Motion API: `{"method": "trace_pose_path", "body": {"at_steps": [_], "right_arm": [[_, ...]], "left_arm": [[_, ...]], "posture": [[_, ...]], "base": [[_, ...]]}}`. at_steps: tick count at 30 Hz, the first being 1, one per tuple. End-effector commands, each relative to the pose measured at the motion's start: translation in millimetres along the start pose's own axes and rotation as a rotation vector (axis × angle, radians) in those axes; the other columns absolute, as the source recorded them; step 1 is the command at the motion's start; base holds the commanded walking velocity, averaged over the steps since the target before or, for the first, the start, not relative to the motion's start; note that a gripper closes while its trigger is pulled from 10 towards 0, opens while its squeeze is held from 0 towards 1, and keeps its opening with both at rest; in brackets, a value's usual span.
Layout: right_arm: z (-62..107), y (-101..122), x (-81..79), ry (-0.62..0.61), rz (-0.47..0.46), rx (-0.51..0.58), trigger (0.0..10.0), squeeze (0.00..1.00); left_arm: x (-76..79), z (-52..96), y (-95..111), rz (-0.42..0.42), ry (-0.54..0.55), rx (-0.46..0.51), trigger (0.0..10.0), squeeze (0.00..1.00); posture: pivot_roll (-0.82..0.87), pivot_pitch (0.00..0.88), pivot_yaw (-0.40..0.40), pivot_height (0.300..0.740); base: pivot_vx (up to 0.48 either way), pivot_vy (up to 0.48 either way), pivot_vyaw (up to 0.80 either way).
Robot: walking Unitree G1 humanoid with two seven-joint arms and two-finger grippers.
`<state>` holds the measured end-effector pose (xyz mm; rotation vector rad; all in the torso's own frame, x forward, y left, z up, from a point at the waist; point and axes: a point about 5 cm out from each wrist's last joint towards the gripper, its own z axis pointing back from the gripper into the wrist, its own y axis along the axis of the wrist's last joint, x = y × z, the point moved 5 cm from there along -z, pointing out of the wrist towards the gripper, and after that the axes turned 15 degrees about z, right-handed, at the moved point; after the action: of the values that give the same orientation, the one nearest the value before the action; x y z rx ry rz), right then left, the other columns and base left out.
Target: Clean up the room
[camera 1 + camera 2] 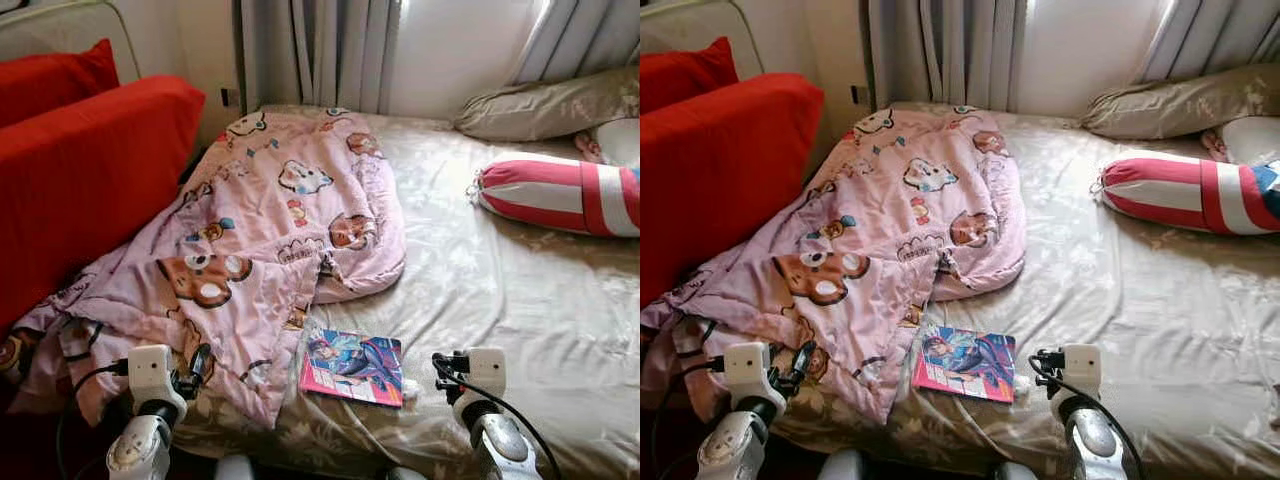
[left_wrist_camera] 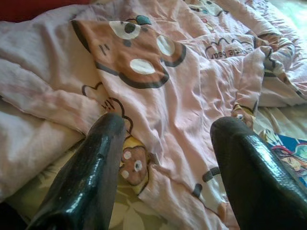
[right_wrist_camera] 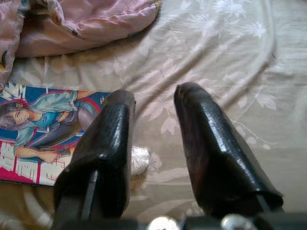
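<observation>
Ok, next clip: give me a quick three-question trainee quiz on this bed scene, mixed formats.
1. True or false: the book lies on the bed sheet, beside the pink blanket.
2. Which gripper is closer to the book? A) left gripper B) right gripper
3. Fill in: the striped bolster is red and ____.

Key:
1. True; the book sits by the blanket's lower edge.
2. B; in the right wrist view the book is just beside its open fingers.
3. White.

Head cameras look down the bed [image 1: 500,300]; wrist cameras face it closely, sharing the book [image 3: 43,139].
</observation>
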<state>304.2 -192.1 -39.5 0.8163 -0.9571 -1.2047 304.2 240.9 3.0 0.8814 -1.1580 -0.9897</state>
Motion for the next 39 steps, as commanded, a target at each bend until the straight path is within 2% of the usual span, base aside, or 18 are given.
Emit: {"method": "trace_pose_path", "body": {"at_steps": [1, 4, 8, 15, 25, 28, 30, 36, 39], "right_arm": [[-4.1, 4.1, -4.6, 0.015, 0.012, -0.008, 10.0, 0.0], [-4.7, 11.0, -13.2, 0.046, 0.016, 0.034, 10.0, 0.0], [-4.0, 10.9, -14.2, 0.05, 0.006, 0.041, 10.0, 0.0], [-6.2, 13.1, -13.1, 0.043, -0.021, 0.038, 10.0, 0.0], [-5.1, 12.9, -16.9, 0.108, 0.035, 0.043, 10.0, 0.0], [-3.7, 9.9, -17.4, 0.126, 0.056, 0.034, 10.0, 0.0], [-3.3, 12.6, -20.2, 0.142, 0.028, 0.056, 10.0, 0.0], [-0.9, 8.5, -24.0, 0.153, 0.022, 0.05, 10.0, 0.0], [0.7, 8.2, -26.7, 0.165, 0.042, 0.06, 10.0, 0.0]], "left_arm": [[-0.5, -4.5, 5.6, 0.012, -0.001, 0.003, 10.0, 0.0], [-0.7, -3.9, 8.1, 0.013, -0.007, 0.01, 10.0, 0.0], [-2.9, -5.5, 14.1, 0.044, 0.008, 0.032, 10.0, 0.0], [-6.5, -6.5, 18.2, 0.033, 0.018, 0.038, 10.0, 0.0], [-4.3, -7.0, 17.2, 0.043, 0.024, 0.038, 10.0, 0.0], [0.2, -7.0, 13.9, 0.03, 0.01, 0.026, 10.0, 0.0], [1.2, -7.4, 14.4, 0.036, 0.007, 0.029, 10.0, 0.0], [2.2, -6.6, 15.1, 0.038, 0.0, 0.033, 10.0, 0.0], [1.6, -5.9, 15.8, 0.037, -0.001, 0.035, 10.0, 0.0]], "posture": [[0.04, 0.0, -0.024, 0.635], [0.04, 0.0, -0.017, 0.611], [0.06, 0.0, -0.026, 0.611], [0.07, 0.0, -0.025, 0.611], [0.08, 0.0, -0.04, 0.611], [0.08, 0.0, -0.045, 0.611], [0.08, 0.0, -0.047, 0.611], [0.08, 0.0, -0.038, 0.611], [0.08, 0.0, -0.034, 0.611]], "base": [[0.0, 0.0, 0.0], [0.0, 0.0, 0.0], [0.0, 0.0, 0.0], [0.0, 0.0, 0.0], [0.0, 0.0, 0.0], [0.0, 0.0, 0.8], [0.0, 0.0, 0.72], [0.0, 0.0, 0.0], [0.0, 0.0, 0.67]]}}
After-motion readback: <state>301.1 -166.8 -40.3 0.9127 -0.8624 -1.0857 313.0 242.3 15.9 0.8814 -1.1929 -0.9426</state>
